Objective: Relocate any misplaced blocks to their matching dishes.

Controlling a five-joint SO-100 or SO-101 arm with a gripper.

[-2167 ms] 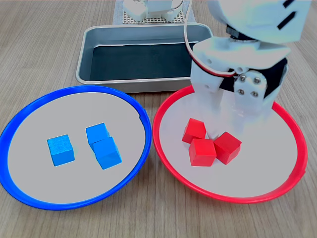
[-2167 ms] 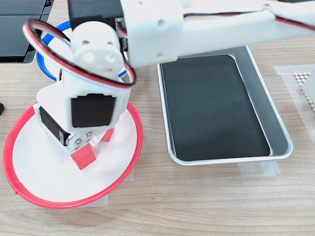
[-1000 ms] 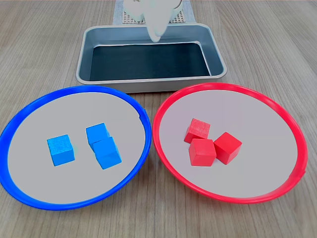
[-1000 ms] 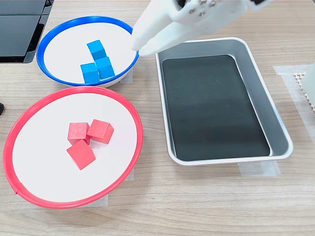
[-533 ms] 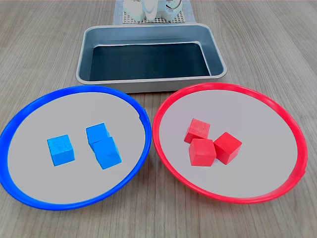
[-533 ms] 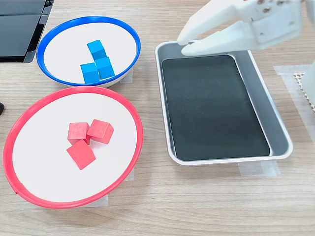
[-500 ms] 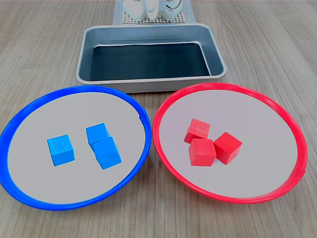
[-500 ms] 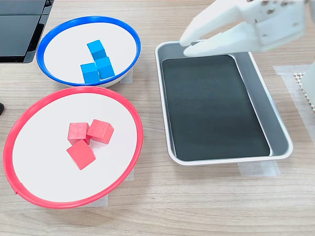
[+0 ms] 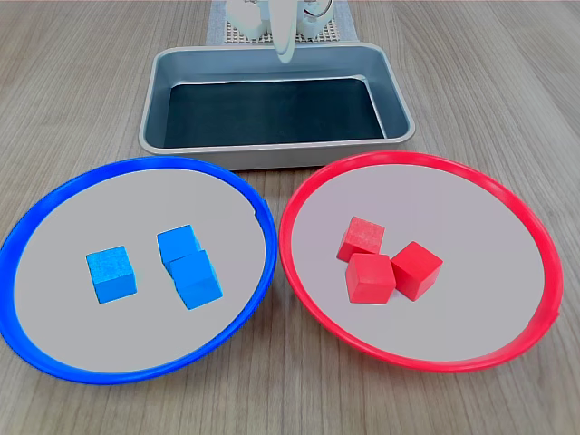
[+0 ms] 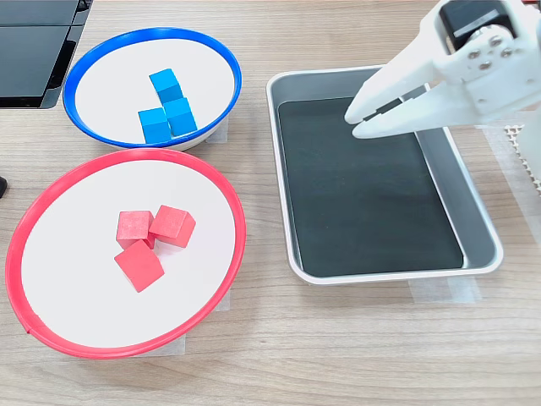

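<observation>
Apparently nothing remains; the claw (image 10: 362,117) hangs empty, slightly spread, above the tray (image 10: 476,222); away from it, blue cubes (image 10: 166,106) fill the blue plate (image 10: 89,52); red cubes (image 10: 150,239) the red plate (image 10: 221,194).

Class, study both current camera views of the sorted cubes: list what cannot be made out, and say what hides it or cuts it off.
1. The gripper: in the first exterior view only a white tip shows at the top edge, so its jaws are unreadable there.
2. The arm's base: cut off by the frame edge in both exterior views.
3. The blue-rimmed plate: its left rim is clipped in the first exterior view.
4. The dark object at the second exterior view's top left: cropped, unidentifiable.
</observation>
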